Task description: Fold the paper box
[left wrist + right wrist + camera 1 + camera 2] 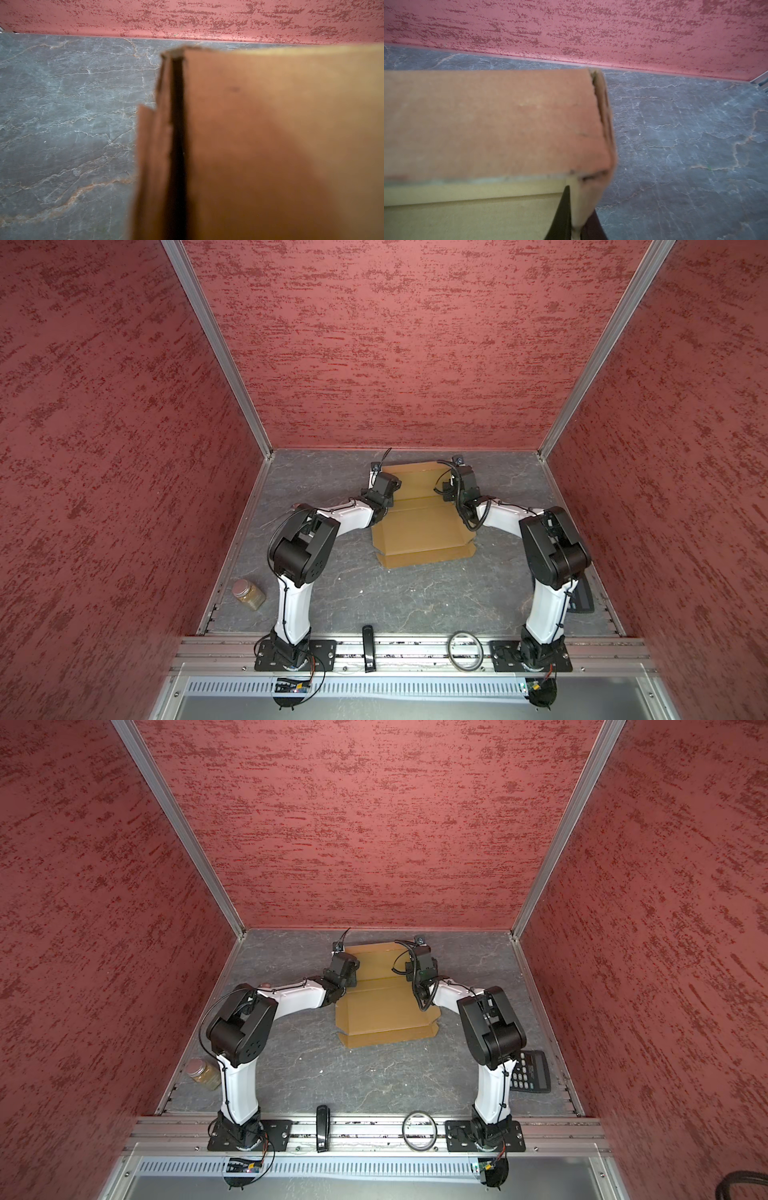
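Note:
The paper box (419, 531) (386, 1011) is brown cardboard lying mid-table, its near flap flat and its far panel raised. My left gripper (390, 484) (351, 965) sits at the box's left edge near the far end. In the left wrist view the cardboard side wall (270, 135) runs straight into the jaws and hides the fingers. My right gripper (451, 489) (415, 969) is at the right edge. In the right wrist view its dark fingers (562, 218) pinch the upright side flap from both sides, and the raised panel (488, 124) fills much of the picture's left half.
A lidded jar (248, 594) stands near the left wall. A calculator (530, 1071) lies by the right arm's base. A black bar-shaped item (368, 649) and a metal ring (465, 650) rest on the front rail. Red walls enclose three sides.

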Robot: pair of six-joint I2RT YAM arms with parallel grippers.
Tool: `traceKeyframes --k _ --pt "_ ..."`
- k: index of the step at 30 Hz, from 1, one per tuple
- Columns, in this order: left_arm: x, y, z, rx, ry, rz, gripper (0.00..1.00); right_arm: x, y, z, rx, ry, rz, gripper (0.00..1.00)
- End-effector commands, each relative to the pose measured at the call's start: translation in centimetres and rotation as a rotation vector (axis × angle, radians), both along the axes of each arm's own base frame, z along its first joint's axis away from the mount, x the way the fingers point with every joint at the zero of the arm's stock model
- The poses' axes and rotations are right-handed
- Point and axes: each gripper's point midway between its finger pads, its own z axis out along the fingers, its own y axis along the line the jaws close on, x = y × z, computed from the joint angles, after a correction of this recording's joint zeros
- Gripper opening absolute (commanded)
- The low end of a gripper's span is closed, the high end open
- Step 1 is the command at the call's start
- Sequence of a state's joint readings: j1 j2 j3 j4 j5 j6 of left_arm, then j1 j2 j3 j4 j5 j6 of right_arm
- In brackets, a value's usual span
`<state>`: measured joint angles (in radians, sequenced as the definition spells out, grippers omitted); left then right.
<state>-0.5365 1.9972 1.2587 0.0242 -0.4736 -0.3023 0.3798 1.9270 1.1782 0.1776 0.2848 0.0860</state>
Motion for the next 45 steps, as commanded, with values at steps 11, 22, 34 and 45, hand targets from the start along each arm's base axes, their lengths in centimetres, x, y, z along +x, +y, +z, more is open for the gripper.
traceKeyframes --k 11,22,34,45 --pt "-1.7 -3.5 -2.6 -0.059 0.103 -0.137 0.0 -1.6 4.0 -1.6 0.011 0.082 0.108 0.07" --pt "-2.0 -3.4 -2.9 -0.053 0.113 -0.137 0.0 -1.2 4.6 -2.3 0.03 0.092 0.121 0.05" --pt "-1.9 -3.8 -2.9 -0.053 0.116 -0.152 0.0 -0.3 5.2 -2.6 0.066 0.077 0.1 0.15" --pt "-1.7 -4.0 -2.9 -0.051 0.118 -0.161 0.0 0.3 5.1 -3.0 0.066 0.075 0.068 0.19"
